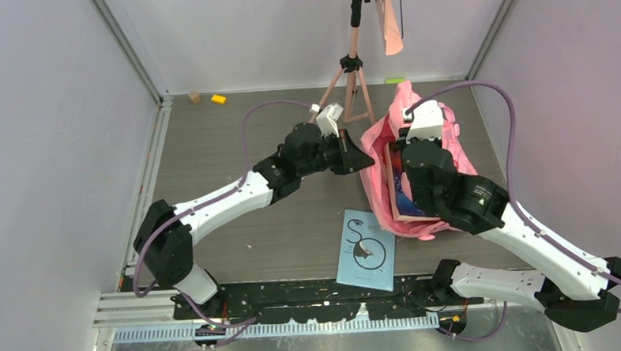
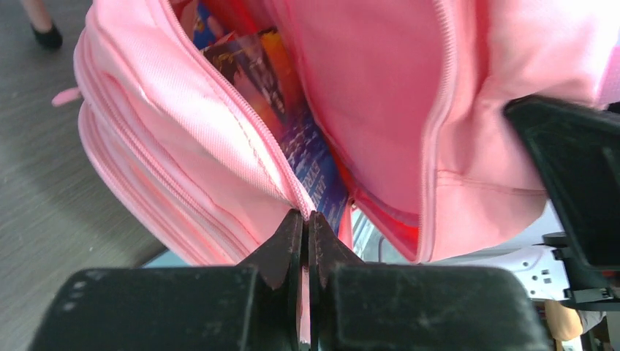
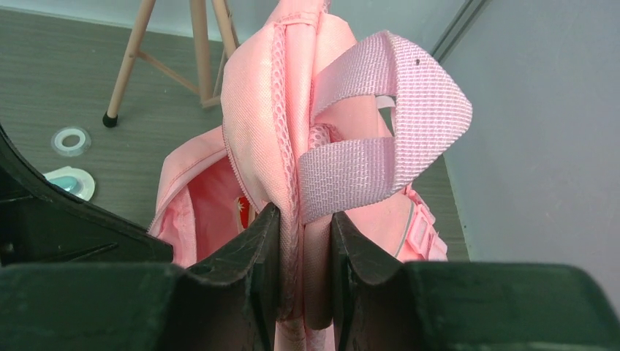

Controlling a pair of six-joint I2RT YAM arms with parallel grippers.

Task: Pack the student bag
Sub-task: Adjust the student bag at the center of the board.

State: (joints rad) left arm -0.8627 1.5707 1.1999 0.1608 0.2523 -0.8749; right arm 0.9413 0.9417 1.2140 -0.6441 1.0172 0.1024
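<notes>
The student bag (image 1: 378, 137) is a bright pink backpack standing open at the right of the table, with colourful books (image 1: 403, 191) inside. My left gripper (image 1: 367, 160) is shut on the zip edge of its left opening; in the left wrist view the jaws (image 2: 308, 218) pinch the zipper seam of the student bag (image 2: 183, 131) just below the books (image 2: 292, 131). My right gripper (image 1: 407, 143) is shut on the padded mesh rim of the student bag (image 3: 256, 95), the jaws (image 3: 303, 227) closed below a woven strap loop (image 3: 380, 117).
A light blue booklet (image 1: 366, 249) lies on the table near the arm bases. A pink tripod (image 1: 354, 71) stands behind the bag. Small blocks (image 1: 218, 99) sit at the back left. A tape roll (image 3: 72, 140) and a teal object (image 3: 69, 181) lie on the table.
</notes>
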